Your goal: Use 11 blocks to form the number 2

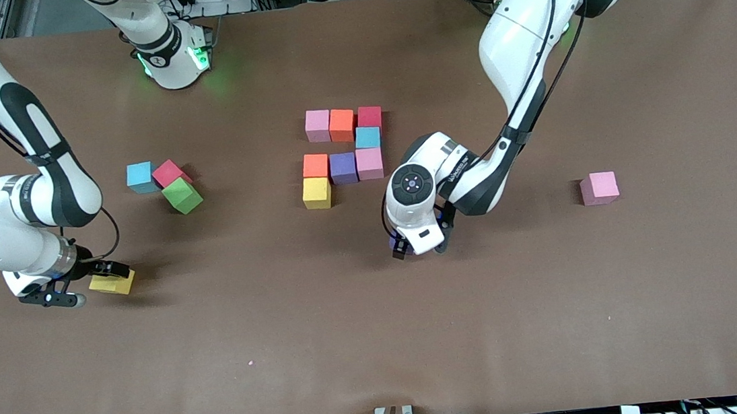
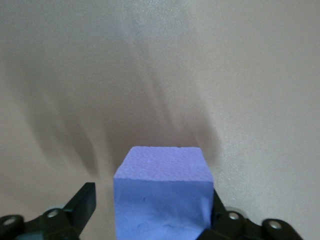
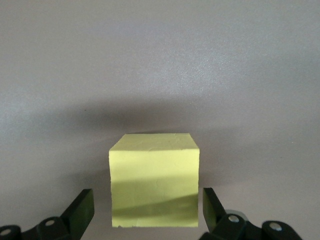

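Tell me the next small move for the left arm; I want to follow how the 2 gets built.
Probably close the left claw on the purple block. The block sits between its fingers, one side touching and a gap on the other, so it is not yet firmly gripped. The right claw likewise straddles a yellow block.

table (image 1: 381, 341): matt brown covering, like paper or felt; smooth, with faint creases
blocks (image 1: 340, 149): matt foam, finely grained, no shine
purple block (image 2: 162, 197): foam, pebbly face with small dents, matt
yellow block (image 3: 154, 180): foam, fine-textured, matt, edges slightly uneven
green cube (image 1: 181, 195): same matt foam look
arms (image 1: 514, 37): glossy white plastic shells with black bands, smooth
left gripper (image 2: 150, 217): fingers (image 2: 82, 202) of matt black plastic, with small metal screws
right gripper (image 3: 148, 212): matt black plastic fingers (image 3: 80, 210), metal screw heads
cables (image 1: 550, 20): black, smooth rubbery sheath along the arms
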